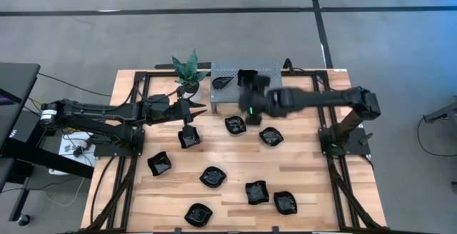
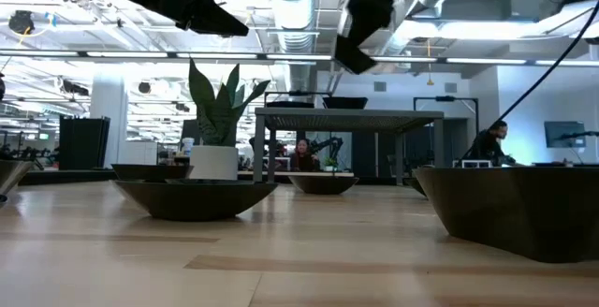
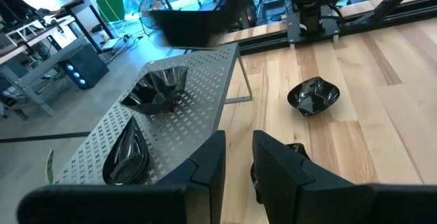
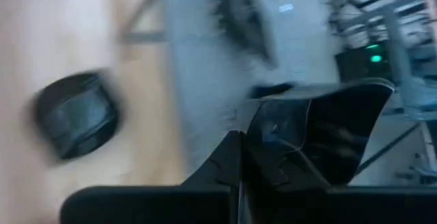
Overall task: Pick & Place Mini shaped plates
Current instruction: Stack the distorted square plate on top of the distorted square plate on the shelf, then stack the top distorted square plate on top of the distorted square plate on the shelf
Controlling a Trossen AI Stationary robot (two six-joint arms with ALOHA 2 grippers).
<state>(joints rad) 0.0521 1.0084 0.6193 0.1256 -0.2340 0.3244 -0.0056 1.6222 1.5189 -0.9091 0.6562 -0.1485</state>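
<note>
High view: right gripper positioned at upper centre of frame, over the near edge of the grey perforated rack; fingers closed on a black mini plate, seen edge-on in the right wrist view, pinched at its rim. Left gripper positioned left of centre, just beside the white pot with green plant, fingers part-open with a narrow gap, gripping nothing. One teardrop plate resting on the rack at its left end; left wrist view showing two plates on the perforated sheet, a leaf-shaped one and a faceted one.

Remaining mini plates spread across the wooden surface: one directly below the left gripper, one at centre, one right of centre, one at lower left, one in the lower middle, one and one at lower right, one near the bottom edge.

Low view: people visible in the room beyond the surface.
</note>
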